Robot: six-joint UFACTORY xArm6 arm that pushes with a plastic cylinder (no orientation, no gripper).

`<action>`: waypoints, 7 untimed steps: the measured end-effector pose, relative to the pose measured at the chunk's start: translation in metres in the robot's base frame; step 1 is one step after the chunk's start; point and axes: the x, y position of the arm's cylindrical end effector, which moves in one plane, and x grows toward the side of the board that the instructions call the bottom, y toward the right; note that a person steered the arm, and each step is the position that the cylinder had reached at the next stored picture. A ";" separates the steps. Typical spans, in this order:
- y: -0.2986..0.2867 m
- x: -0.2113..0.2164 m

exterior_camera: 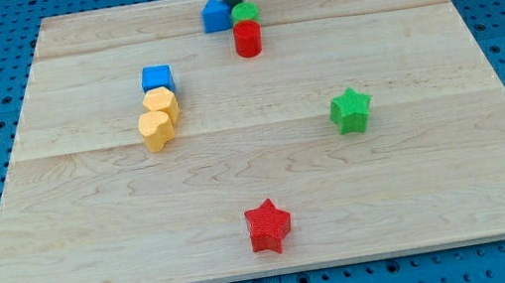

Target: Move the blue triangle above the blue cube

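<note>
The blue triangle (215, 15) sits near the view's top, a little left of centre. The blue cube (157, 78) lies lower and further left, touching the upper of two yellow blocks. My tip (234, 1) comes down from the top edge as a dark rod and ends just right of the blue triangle, right behind the green cylinder (245, 12). It looks close to or touching the triangle's right side; I cannot tell which.
A red cylinder (247, 39) stands just below the green cylinder. Two yellow blocks (161, 105) (157, 130) stack diagonally below the blue cube. A green star (350, 111) lies at right of centre. A red star (268, 226) lies near the bottom. The wooden board (439, 184) rests on blue pegboard.
</note>
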 end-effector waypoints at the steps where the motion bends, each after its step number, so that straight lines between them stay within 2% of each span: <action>1: -0.029 0.008; 4: -0.040 -0.017; 7: -0.054 -0.009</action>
